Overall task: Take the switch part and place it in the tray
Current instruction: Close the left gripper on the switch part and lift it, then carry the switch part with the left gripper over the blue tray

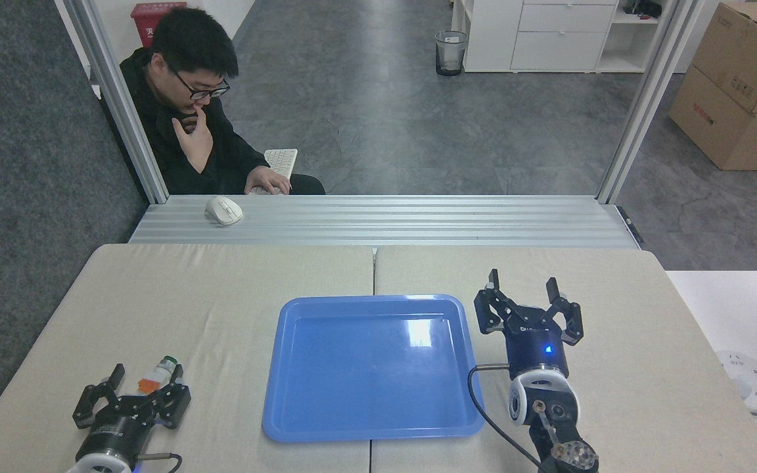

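Switch part: the switch part (157, 374) lies on the beige table (234, 289) at the near left, white with an orange middle and a green-and-silver tip pointing away and slightly right. It sits between the left gripper's fingers, closer to the right-hand one; whether it touches that finger cannot be told.

Left gripper: the left gripper (144, 376) is low at the near-left edge, its fingers spread wide and closed on nothing (the part simply lies in the gap). Its black body and white wrist ring run off the bottom edge.

Right gripper: the right gripper (523, 284) stands just beside the tray's right rim, fingers spread wide with bare table between them, holding nothing. A small blue light shows on its dark body, and a black cable loops from it over the tray's near-right corner.

Tray: the tray (286, 394) is glossy blue, set across the seam in the middle of the table between the two grippers, well to the right of the switch part. Its floor shows only a bright reflection.

Rail: past the table's far edge runs a ribbed metal ledge (418, 220) with a white mouse (223, 210) resting on its left part.

Person: beyond the ledge a person (188, 125) in dark clothing sits at the far left, one hand raised to the face, the other on a white keyboard (280, 161).

Background: a waste bin (451, 52) and white cabinets stand far off, cardboard boxes (740, 92) at the far right.
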`<state>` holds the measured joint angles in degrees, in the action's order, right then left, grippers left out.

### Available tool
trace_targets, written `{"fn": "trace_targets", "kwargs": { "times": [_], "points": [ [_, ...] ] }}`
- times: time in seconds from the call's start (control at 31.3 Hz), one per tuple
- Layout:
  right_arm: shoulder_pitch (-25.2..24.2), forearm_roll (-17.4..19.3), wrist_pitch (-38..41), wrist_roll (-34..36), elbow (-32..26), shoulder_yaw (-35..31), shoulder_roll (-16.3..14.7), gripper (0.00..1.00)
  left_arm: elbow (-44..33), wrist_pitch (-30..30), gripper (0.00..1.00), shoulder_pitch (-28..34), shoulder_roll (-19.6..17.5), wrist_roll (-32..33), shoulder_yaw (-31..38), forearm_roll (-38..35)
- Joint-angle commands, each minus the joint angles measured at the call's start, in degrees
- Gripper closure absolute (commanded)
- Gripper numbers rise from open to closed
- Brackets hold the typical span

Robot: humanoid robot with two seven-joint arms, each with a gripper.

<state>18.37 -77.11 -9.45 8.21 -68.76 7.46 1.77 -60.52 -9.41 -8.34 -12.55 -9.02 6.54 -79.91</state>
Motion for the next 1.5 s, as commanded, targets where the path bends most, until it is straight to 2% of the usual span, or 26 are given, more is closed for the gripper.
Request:
{"fn": "trace_targets", "kwargs": {
  "times": [0.0,0.29,0.38,0.45,0.48,0.61,0.67,0.7,0.74,0.96,1.15,1.25,1.37,1.47],
  "points": [
    [0.00,-0.05,0.04,0.05,0.03,0.02,-0.02,0.00,2.51,0.19,0.00,0.60,-0.37,-0.82,0.41,-0.60],
    [0.00,0.03,0.04,0.05,0.03,0.02,-0.02,0.00,2.51,-0.08,0.02,2.01,-0.28,-0.82,0.05,-0.78],
    [0.00,-0.05,0.04,0.05,0.03,0.02,-0.02,0.00,2.60,-0.25,0.06,2.27,-0.20,-0.91,-0.03,-0.86],
    [0.00,-0.05,0.04,0.05,0.03,0.02,-0.02,0.00,2.60,-0.43,0.13,2.27,-0.20,-0.91,0.05,-0.78],
    [0.00,-0.05,0.04,0.05,0.03,0.02,-0.02,0.00,2.60,-0.43,0.21,2.27,-0.20,-0.91,0.05,-0.78],
    [0.00,-0.05,0.04,0.05,0.03,0.02,-0.02,0.00,2.60,-1.57,0.62,2.36,-0.20,-1.96,0.05,-0.60],
    [0.00,-0.05,-0.04,0.05,0.03,0.02,-0.02,0.00,2.51,-2.01,0.87,2.27,-0.20,-2.41,0.05,0.01],
    [0.00,-0.05,-0.04,0.05,0.03,0.02,-0.02,0.00,2.60,-2.10,0.96,2.27,-0.20,-2.58,0.14,0.19],
    [0.00,0.03,-0.04,0.05,0.03,0.02,-0.02,0.00,2.60,-2.10,1.00,2.27,-0.20,-2.67,0.14,0.19],
    [0.00,-0.05,-0.04,0.05,0.03,0.02,0.07,0.00,0.85,-2.27,1.00,2.27,-0.20,-2.85,0.41,0.02],
    [0.00,-0.05,-0.48,0.05,0.03,0.02,-0.02,0.00,-11.44,-5.96,1.00,2.18,0.15,-2.58,-0.03,0.19],
    [0.00,-0.05,-0.57,0.05,0.03,0.02,0.07,0.00,-18.12,-9.55,1.00,1.83,1.64,-1.88,-0.56,0.19],
    [0.00,-0.05,-0.66,0.05,0.03,0.02,0.07,0.00,-25.51,-17.90,1.00,1.39,4.28,1.19,-5.73,0.02],
    [0.00,-0.05,-0.57,0.05,0.03,0.02,0.07,0.00,-27.02,-19.06,1.00,-0.53,6.04,5.23,-11.09,-0.60]
  ]
}}
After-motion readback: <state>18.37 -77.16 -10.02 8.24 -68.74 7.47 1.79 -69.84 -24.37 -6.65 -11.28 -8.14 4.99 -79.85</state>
